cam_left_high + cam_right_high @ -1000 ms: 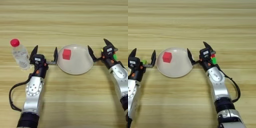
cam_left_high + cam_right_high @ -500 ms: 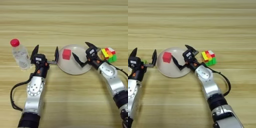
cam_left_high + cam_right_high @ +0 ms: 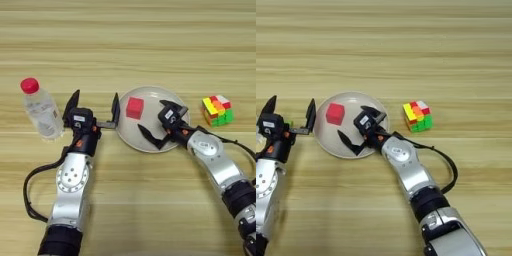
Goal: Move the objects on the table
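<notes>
**Q:** Where do the objects lie on the light wooden desk [image 3: 130, 45]?

**A:** The round beige plate [image 3: 131, 135] sits near the middle. The small red cube [image 3: 134, 108] rests on the plate, in its far-left part. The clear plastic bottle with a red cap [image 3: 41, 109] stands upright well left of the plate. The multicoloured puzzle cube [image 3: 218, 110] sits on the desk to the right of the plate, apart from its rim. A sliver of green shows behind the left gripper in the right eye view; what it belongs to cannot be told.

**Q:** Position and state of each gripper?

**A:** The left gripper [image 3: 94, 107] is between the bottle and the plate. Its two black fingers [image 3: 116, 107] are spread wide and point away from the robot; the right-hand finger stands at the plate's left rim. They hold nothing.

The right gripper [image 3: 161, 124] is over the plate's right half, beside the red cube and apart from it. Its fingers are spread apart, one toward the plate's near rim, one toward the far side. They hold nothing.
</notes>
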`<state>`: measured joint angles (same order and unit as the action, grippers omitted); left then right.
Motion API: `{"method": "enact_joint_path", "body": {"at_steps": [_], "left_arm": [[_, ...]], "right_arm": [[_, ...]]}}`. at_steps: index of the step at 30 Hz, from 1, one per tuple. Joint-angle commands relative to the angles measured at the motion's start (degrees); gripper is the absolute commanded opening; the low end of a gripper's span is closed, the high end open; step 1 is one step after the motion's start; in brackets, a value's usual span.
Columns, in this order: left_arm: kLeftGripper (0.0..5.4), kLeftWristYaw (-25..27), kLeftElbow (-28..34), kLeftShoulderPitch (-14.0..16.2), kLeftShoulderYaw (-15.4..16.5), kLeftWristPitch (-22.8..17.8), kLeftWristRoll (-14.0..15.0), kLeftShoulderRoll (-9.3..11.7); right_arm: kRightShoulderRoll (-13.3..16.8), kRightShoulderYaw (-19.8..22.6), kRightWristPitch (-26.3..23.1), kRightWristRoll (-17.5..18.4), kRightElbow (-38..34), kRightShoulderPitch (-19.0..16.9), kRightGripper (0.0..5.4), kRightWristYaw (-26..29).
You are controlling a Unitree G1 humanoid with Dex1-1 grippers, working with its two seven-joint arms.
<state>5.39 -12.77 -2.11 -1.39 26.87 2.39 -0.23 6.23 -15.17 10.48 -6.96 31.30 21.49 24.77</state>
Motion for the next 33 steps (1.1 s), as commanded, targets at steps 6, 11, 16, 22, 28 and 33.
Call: {"method": "enact_joint_path", "body": {"at_steps": [6, 11, 16, 22, 28, 33], "left_arm": [[5.40, -0.66, 0.87, 0.51, -0.45, -0.63, -1.32, -0.26], [5.40, -0.71, 0.81, 0.50, -0.47, -0.68, -1.31, -0.33], [5.40, -0.61, 0.67, 0.49, -0.50, -0.69, -1.25, -0.30], [5.40, -0.57, 0.31, 0.31, -0.40, -0.65, -1.21, -0.23], [5.40, -0.43, -0.05, 0.11, -0.13, -0.52, -1.05, 0.05], [5.40, -0.40, 0.01, 0.13, 0.04, -0.46, -1.02, 0.21]], "right_arm": [[3.18, -0.24, -9.27, 1.81, -4.74, -4.54, 5.36, 5.83], [5.66, -0.78, -11.75, 1.22, -8.90, -7.03, 5.36, 6.84], [7.04, -0.76, -14.07, 1.95, -13.27, -9.28, 5.36, 7.62], [6.69, -0.62, -14.63, 4.51, -18.20, -11.66, 5.36, 8.67], [4.48, 0.39, -10.89, 6.04, -19.18, -10.39, 5.36, 6.72], [3.10, 0.63, -7.75, 6.88, -20.51, -10.24, 5.36, 5.87]]}}
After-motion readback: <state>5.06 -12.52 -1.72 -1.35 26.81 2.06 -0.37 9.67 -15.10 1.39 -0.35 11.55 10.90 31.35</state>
